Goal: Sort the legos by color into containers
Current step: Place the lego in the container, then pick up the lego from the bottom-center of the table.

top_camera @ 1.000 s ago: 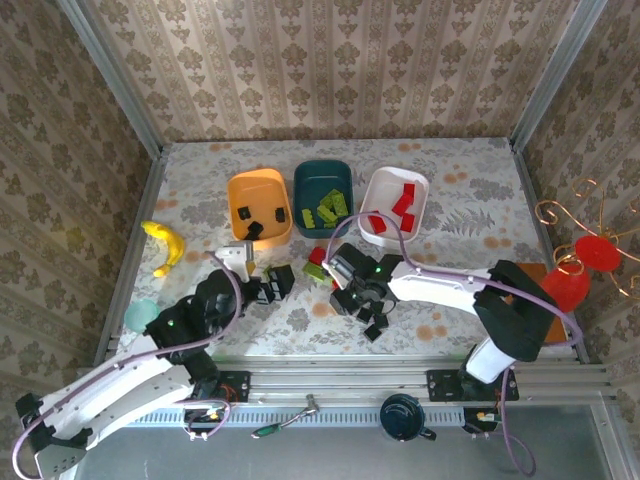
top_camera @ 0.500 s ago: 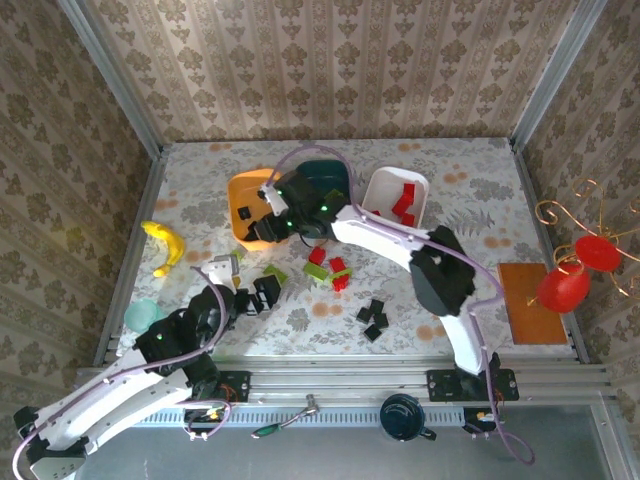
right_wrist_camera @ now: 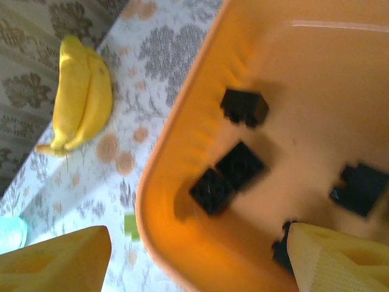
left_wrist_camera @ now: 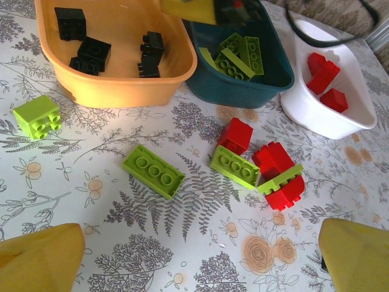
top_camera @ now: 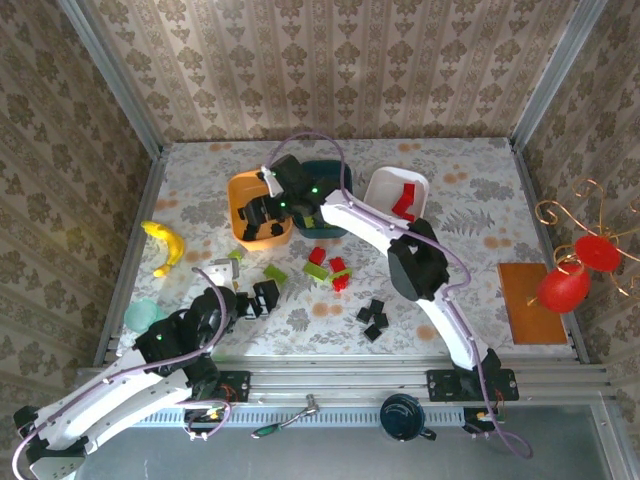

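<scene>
Right pincer (right_wrist_camera: pixel 194 252): mine, just sprung open over the orange tub (right_wrist_camera: pixel 182 115), toward the far edge of the surface (left_wrist_camera: pixel 200 261). Black bricks (right_wrist_camera: pixel 226 176) inside: one more delivered, I judge. Loose bricks (left_wrist_camera: pixel 153 171) remain mid-surface.

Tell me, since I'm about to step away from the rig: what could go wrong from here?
1. A lime plate lies across the red bricks; grabbing a red one might drag lime into the wrong tub.
2. The right end effector hangs open over the orange tub near its rim; swinging away, it could knock the tub.
3. The right arm reaches over to the side where the left end effector works; they might collide.
</scene>
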Controlling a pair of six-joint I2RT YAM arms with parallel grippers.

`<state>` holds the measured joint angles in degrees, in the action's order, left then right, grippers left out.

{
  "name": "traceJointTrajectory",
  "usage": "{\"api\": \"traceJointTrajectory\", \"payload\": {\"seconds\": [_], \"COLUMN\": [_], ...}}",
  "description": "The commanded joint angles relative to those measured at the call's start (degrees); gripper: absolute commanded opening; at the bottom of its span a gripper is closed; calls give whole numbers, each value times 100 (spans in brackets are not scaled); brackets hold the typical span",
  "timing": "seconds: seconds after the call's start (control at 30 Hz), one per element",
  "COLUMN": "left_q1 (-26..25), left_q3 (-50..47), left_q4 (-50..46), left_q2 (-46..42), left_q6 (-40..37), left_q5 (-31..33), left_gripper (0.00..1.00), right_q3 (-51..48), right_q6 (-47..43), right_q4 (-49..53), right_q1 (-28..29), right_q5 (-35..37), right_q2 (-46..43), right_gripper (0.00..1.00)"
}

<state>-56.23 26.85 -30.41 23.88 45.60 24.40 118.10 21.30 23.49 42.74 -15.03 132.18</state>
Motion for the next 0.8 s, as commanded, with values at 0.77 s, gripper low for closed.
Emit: {"api": "traceJointTrajectory", "payload": {"seconds": [0.77], "left_q1": [6], "left_q3": [-294], "left_q4": [1380], "left_q2": [1116], "left_q6": [-353], "left_q5": [-636], "left_gripper": [100], "right_q3": [-7775], "right_q6": [1015], "right_q4": [604], "right_q1": [88], "right_q5": [1813], "right_q2": [-5813], "right_gripper": [79]}}
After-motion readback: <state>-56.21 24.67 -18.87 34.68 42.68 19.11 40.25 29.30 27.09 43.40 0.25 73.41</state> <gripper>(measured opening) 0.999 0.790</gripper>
